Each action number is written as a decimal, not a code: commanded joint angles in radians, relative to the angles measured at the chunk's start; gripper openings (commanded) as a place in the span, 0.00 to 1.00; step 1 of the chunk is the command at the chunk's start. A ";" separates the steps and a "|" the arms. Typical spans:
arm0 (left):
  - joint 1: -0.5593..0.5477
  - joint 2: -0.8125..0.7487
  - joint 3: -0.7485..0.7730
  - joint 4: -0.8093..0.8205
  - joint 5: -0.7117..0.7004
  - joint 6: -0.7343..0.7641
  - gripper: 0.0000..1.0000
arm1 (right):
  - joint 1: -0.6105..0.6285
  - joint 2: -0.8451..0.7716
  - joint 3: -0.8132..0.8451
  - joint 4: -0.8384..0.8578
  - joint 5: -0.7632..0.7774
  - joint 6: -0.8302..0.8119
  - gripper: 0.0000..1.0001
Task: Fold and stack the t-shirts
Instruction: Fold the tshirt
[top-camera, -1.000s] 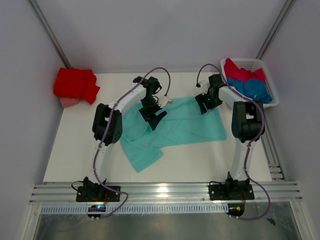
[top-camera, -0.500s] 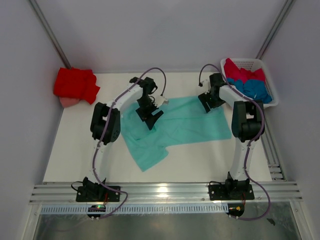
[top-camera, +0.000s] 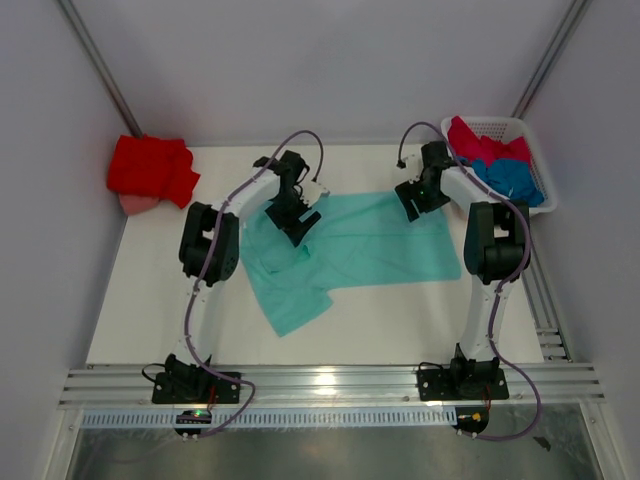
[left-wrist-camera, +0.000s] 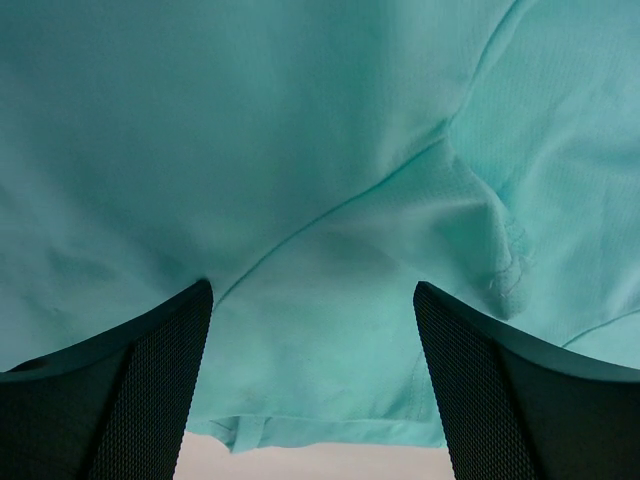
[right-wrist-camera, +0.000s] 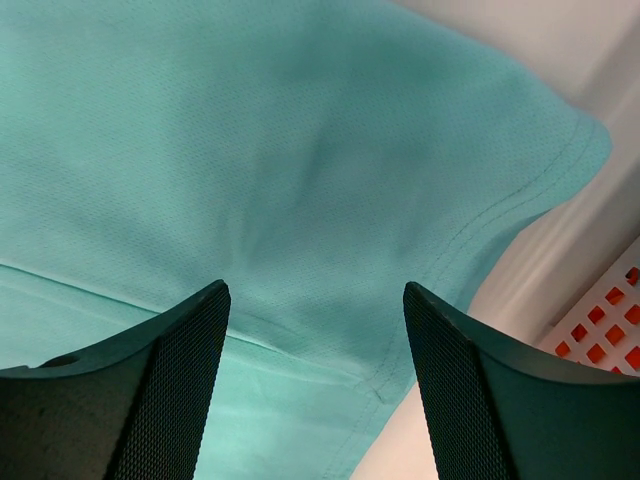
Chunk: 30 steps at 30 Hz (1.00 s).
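A mint-teal t-shirt (top-camera: 365, 245) lies spread out mid-table, its left part rumpled, with a sleeve trailing toward the near edge. My left gripper (top-camera: 296, 222) hovers open over the shirt's far left part; in its wrist view the gripper (left-wrist-camera: 312, 290) frames teal cloth (left-wrist-camera: 330, 180) and a hem. My right gripper (top-camera: 411, 203) is open over the shirt's far right corner; the gripper (right-wrist-camera: 315, 288) shows the hemmed corner (right-wrist-camera: 480, 220) below it. A bright red t-shirt (top-camera: 150, 170) lies folded at the far left on something pink (top-camera: 136, 204). Crimson-pink (top-camera: 478, 148) and blue (top-camera: 512, 180) t-shirts fill the basket.
The white slatted basket (top-camera: 487, 122) stands at the far right corner, close to my right arm; its wall (right-wrist-camera: 610, 330) shows in the right wrist view. Grey walls enclose the table on three sides. An aluminium rail (top-camera: 330, 385) runs along the near edge.
Both grippers have moved a little toward the far edge of the teal shirt. The shirt's right side has shifted slightly to the right. Neither gripper has changed its opening.
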<state>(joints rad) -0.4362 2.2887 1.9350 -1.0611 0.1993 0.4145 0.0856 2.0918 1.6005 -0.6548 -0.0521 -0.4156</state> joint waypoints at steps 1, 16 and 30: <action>0.001 0.031 0.073 0.033 -0.014 -0.017 0.84 | -0.001 -0.072 0.078 -0.023 -0.052 0.018 0.74; 0.027 0.025 0.082 0.058 -0.063 -0.016 0.84 | -0.003 0.034 0.180 -0.011 -0.074 0.058 0.74; 0.080 0.043 0.085 0.086 -0.066 -0.019 0.85 | -0.001 0.068 0.136 -0.003 -0.081 0.034 0.74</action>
<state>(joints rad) -0.3660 2.3177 1.9903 -0.9970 0.1333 0.4023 0.0856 2.1544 1.7317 -0.6739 -0.1192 -0.3790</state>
